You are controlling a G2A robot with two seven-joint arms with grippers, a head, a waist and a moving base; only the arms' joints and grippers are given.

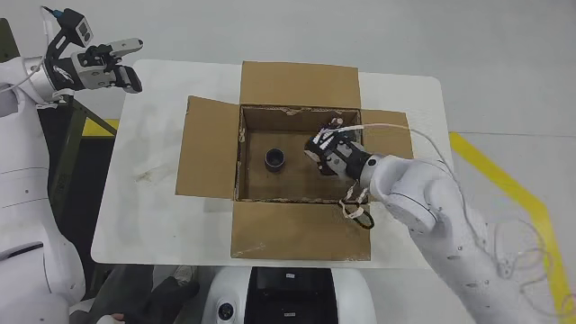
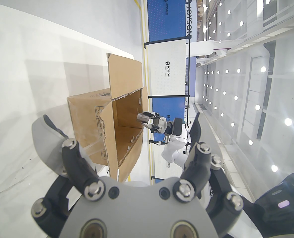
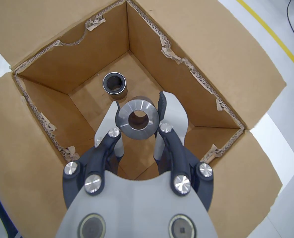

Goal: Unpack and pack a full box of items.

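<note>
Right end effector [image 3: 140,105] pinches sleeve [image 3: 138,122], box [image 3: 186,38] beneath.
Side grip holds it upright for placing; left end effector [image 1: 132,61] wide open, empty, well clear.

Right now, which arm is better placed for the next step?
Right. The right gripper is shut on a metal cylinder over the open box; the left gripper hangs open by the table corner.

A white table [image 1: 148,153] with rounded corners is recorded across the centre of the top view, set on a pale grey floor [image 1: 360,9]. A yellow floor line [image 1: 486,169] is noted at the right of the frame. In the left wrist view, blue partition panels [image 2: 166,8] and a white panel [image 2: 165,71] are seen, with rows of round ceiling lights [image 2: 262,69].
</note>
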